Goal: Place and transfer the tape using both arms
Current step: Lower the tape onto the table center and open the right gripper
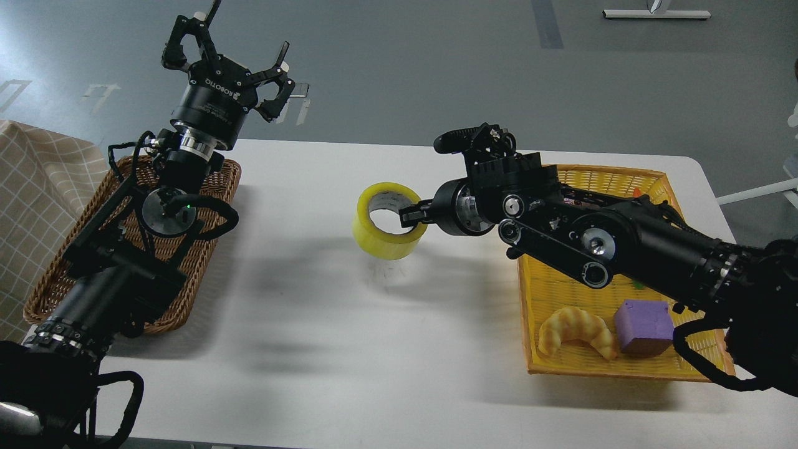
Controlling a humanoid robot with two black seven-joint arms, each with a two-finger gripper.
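Above white worktop (312, 349): translucent yellow tape (388, 227), grey-white core, gripped at rim by R pincer (408, 215); L pincer (234, 59) spread wide, w/ nothing held

There was one roll of tape (388, 219), one croissant (576, 332) and one purple block (643, 326). Two baskets stood on the single desk (324, 349): one brown wicker basket (206, 206) and one yellow basket (561, 293). Two arms reached in, the left arm (124, 274) and the right arm (623, 243).

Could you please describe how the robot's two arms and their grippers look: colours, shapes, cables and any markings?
Both arms are black, built of round jointed segments with silver rings and bolts, and loose black cables loop along them. The left gripper has slim linked fingers with pale tips on a round base marked ROBOTIQ in white; a small green light glows lower on that arm. The right gripper is equally black; no marking is readable there.
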